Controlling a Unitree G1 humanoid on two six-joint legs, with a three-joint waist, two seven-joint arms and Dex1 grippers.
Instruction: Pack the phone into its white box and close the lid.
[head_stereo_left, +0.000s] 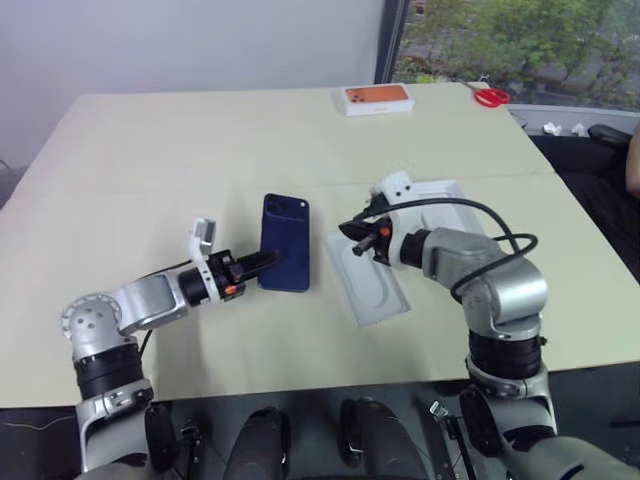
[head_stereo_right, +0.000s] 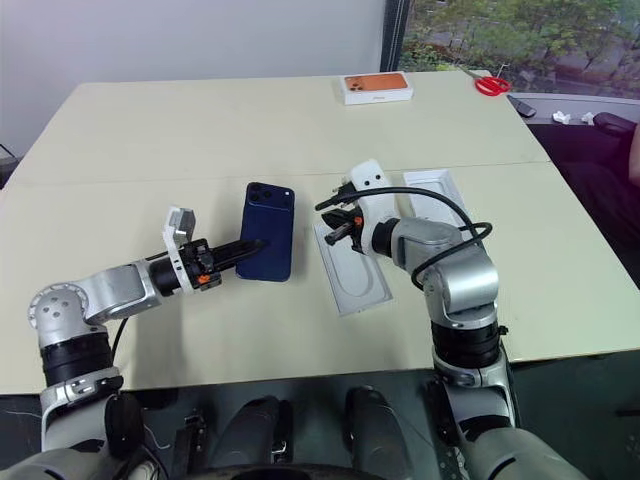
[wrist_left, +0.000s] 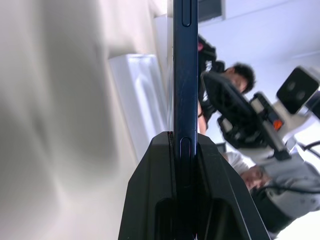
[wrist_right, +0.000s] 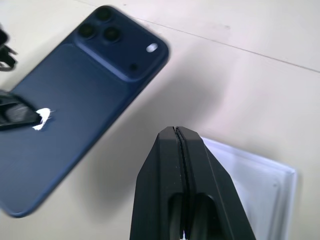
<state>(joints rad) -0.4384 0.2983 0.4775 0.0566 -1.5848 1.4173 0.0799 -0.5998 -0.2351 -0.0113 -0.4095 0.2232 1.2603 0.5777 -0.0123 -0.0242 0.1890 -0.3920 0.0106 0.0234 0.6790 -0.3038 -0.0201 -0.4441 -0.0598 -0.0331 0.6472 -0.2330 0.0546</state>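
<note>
Navy phone (head_stereo_left: 286, 242): we saw it pinched at one edge by the left gripper (head_stereo_left: 262, 262), glossy back facing up toward us, camera cluster at the far end.
Left fingers (wrist_left: 160, 200): clamped on both faces of the phone; the wrist view showed its thin side rail rising between them.
Right gripper (head_stereo_left: 350, 232): fingers pressed together, nothing between them, hanging over the far end of a white tray.
White insert (head_stereo_right: 352, 272): flat white tray with an oval recess, lying on the surface just right of the phone, under the right gripper.
Second white tray (head_stereo_right: 432, 192): we saw it behind the right arm, mostly hidden; whether box or lid, we could not tell.
Surface (head_stereo_left: 200, 150): pale beige, seam running across the middle.
Orange-topped box (head_stereo_left: 377, 98): far edge of the surface, well apart from the phone.
Red scissors (head_stereo_left: 490, 96): far right corner, near the window.
Person (wrist_left: 235, 80): showed in the left wrist view beyond the phone.
</note>
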